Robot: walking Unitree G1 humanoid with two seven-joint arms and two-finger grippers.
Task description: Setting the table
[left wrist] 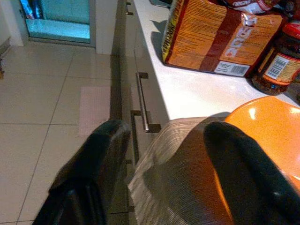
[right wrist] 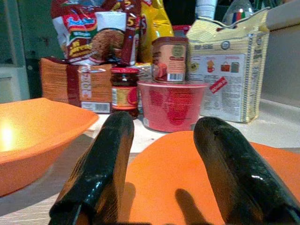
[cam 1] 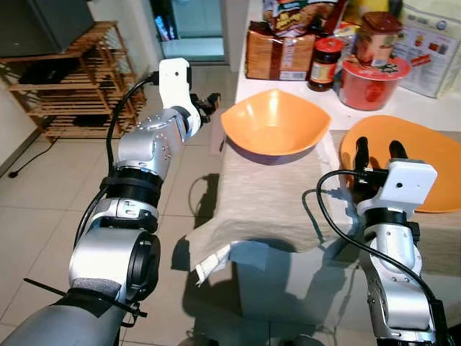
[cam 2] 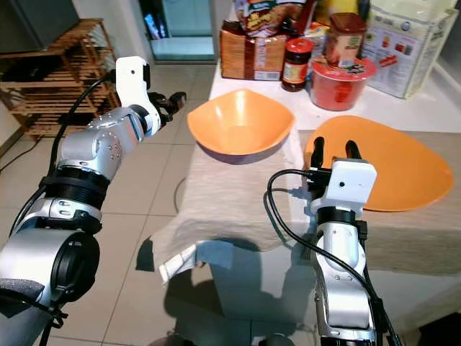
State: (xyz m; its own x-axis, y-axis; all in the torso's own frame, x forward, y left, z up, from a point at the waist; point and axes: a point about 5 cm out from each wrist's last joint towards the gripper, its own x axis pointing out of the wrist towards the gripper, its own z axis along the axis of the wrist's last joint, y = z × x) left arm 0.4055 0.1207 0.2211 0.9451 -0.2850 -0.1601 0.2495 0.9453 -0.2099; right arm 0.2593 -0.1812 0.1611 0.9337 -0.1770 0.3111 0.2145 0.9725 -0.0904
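An orange bowl [cam 1: 275, 122] sits at the far left end of a grey-beige cloth [cam 1: 266, 194] that hangs over the counter's left edge. To its right on the cloth lies a flat orange plate [cam 1: 425, 158]. My left gripper [cam 1: 210, 103] is open and hovers off the counter's side, just left of the bowl's rim; in the left wrist view its fingers [left wrist: 93, 159] frame the cloth's corner and the bowl's edge [left wrist: 267, 126]. My right gripper [cam 1: 379, 146] stands open, both fingers pointing forward over the plate's near-left rim [right wrist: 187, 178], holding nothing.
Behind the bowl and plate stand a brown food packet [cam 1: 279, 52], a dark jar [cam 1: 325, 63], a red instant-noodle tub [cam 1: 373, 76] and a white-and-yellow bag [cam 1: 432, 43]. A wooden shelf [cam 1: 79, 79] is at the far left across tiled floor. Drawer handles [left wrist: 142, 101] line the counter's side.
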